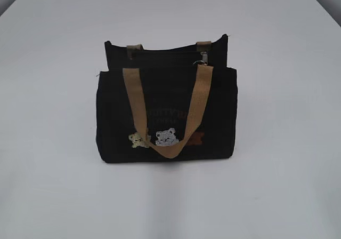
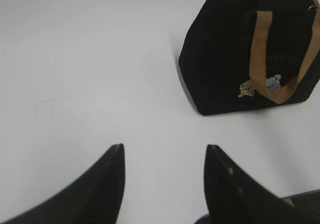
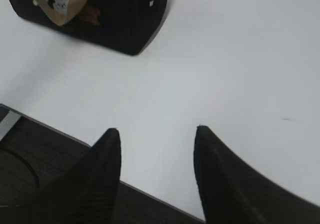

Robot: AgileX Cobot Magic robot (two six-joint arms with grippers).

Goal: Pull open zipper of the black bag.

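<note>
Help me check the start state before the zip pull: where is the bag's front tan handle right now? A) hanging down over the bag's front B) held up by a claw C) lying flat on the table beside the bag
A: the front tan handle droops in a loop down the face of the black bag, its bottom by the embroidered bears, and no claw touches it.

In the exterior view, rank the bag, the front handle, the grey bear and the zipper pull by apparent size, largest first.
1. Bag
2. Front handle
3. Grey bear
4. Zipper pull

The bear and the pull are both small; the bear looks clearly bigger.
</note>
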